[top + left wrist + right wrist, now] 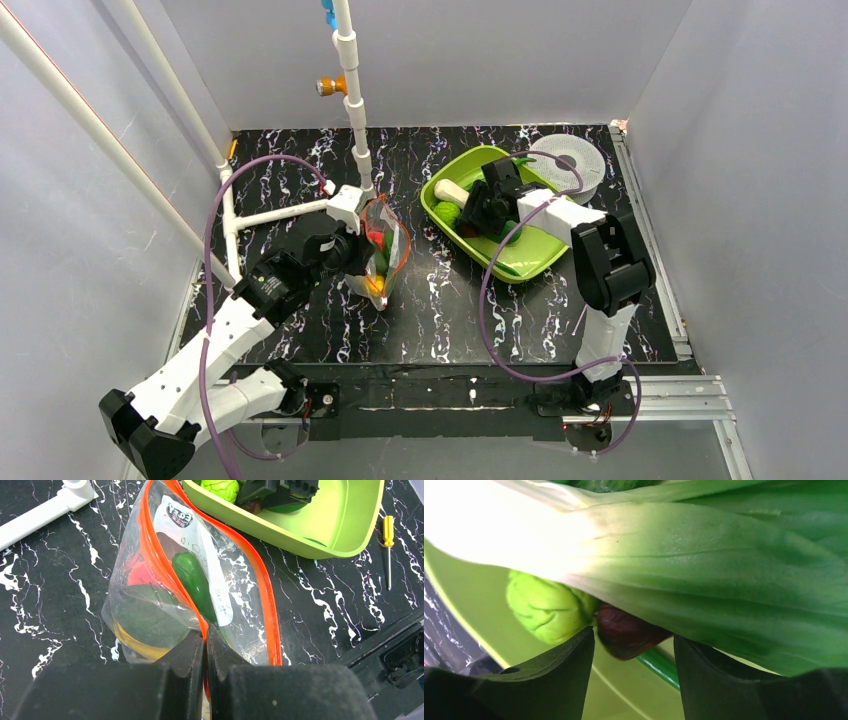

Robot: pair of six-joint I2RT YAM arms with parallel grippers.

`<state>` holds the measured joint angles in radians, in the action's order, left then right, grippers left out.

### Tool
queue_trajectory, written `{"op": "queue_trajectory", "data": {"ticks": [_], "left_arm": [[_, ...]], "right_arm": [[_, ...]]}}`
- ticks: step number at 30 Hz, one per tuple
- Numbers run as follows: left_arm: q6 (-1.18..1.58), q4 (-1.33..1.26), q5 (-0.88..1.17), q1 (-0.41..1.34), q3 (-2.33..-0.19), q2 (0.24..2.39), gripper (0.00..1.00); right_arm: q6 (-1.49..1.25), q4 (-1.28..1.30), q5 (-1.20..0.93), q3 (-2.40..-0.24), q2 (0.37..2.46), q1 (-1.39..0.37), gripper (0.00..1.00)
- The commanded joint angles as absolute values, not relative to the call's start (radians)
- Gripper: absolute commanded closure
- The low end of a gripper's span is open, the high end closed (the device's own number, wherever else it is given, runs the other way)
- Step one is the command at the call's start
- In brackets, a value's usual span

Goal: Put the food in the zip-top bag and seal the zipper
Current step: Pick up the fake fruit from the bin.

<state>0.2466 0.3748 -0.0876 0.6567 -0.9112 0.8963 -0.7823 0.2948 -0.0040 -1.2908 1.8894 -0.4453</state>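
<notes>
The zip-top bag (165, 595) is held up over the black marbled table (50, 605) just left of the lime-green tray (320, 535), its mouth gaping, with a long green pepper (195, 582) and red and yellow pieces inside. The left gripper (206, 632) is pinched tight on the red-orange zipper (150, 555). In the tray, the right gripper (633, 636) has its jaws apart around a dark piece under the bok choy (704, 555), beside a round green fruit (549, 607); whether it grips is unclear.
</notes>
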Motion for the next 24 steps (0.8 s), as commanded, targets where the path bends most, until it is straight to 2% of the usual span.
{"op": "queue_trajectory", "data": {"ticks": [1, 2, 5, 11, 17, 24], "left_arm": [[0.249, 0.375, -0.082, 0.659, -0.925, 0.899, 1.0], [0.249, 0.376, -0.084, 0.659, -0.925, 0.898, 1.0], [0.249, 0.376, -0.085, 0.66, -0.925, 0.898, 1.0], [0.252, 0.374, -0.072, 0.659, -0.925, 0.907, 1.0], [0.25, 0.376, -0.082, 0.659, -0.924, 0.908, 1.0], [0.251, 0.376, -0.078, 0.659, -0.926, 0.908, 1.0]], "right_arm": [[-0.795, 0.272, -0.006, -1.322, 1.935, -0.44, 0.4], [-0.794, 0.271, -0.006, -1.312, 1.94, -0.44, 0.42], [-0.791, 0.269, 0.039, -1.274, 1.933, -0.44, 0.6], [-0.74, 0.293, 0.095, -1.259, 1.857, -0.436, 0.82], [-0.679, 0.318, 0.155, -1.255, 1.732, -0.433, 0.91], [-0.668, 0.319, 0.18, -1.186, 1.64, -0.432, 0.96]]}}
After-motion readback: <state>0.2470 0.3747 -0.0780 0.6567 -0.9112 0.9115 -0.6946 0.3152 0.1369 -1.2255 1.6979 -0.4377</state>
